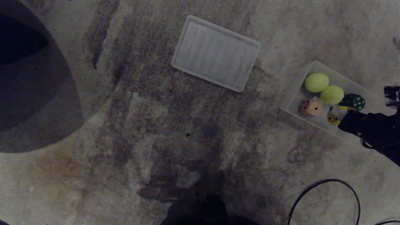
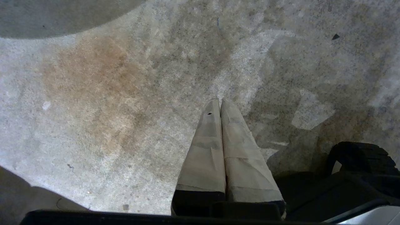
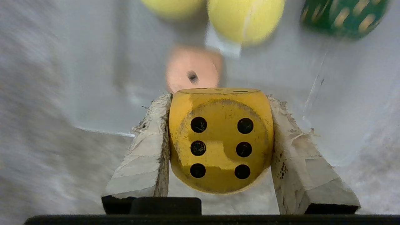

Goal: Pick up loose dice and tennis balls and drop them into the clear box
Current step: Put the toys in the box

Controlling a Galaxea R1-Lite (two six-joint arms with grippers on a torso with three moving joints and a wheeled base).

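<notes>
Right wrist view, yellow die (image 3: 220, 140) six-face up, right pincer (image 3: 220, 156) clamped

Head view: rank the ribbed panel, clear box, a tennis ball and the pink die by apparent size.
1. Ribbed panel
2. Clear box, partly hidden by the right arm
3. Tennis ball
4. Pink die, only slightly smaller than the ball

My right arm (image 1: 372, 126) is covering most of the yellow die (image 1: 333, 117) and the clear box's (image 1: 295, 93) near corner from the head camera. In the right wrist view, one tennis ball (image 3: 173, 5) is running off the edge, and the pinkish-beige die (image 3: 192, 70) is blurring.
</notes>
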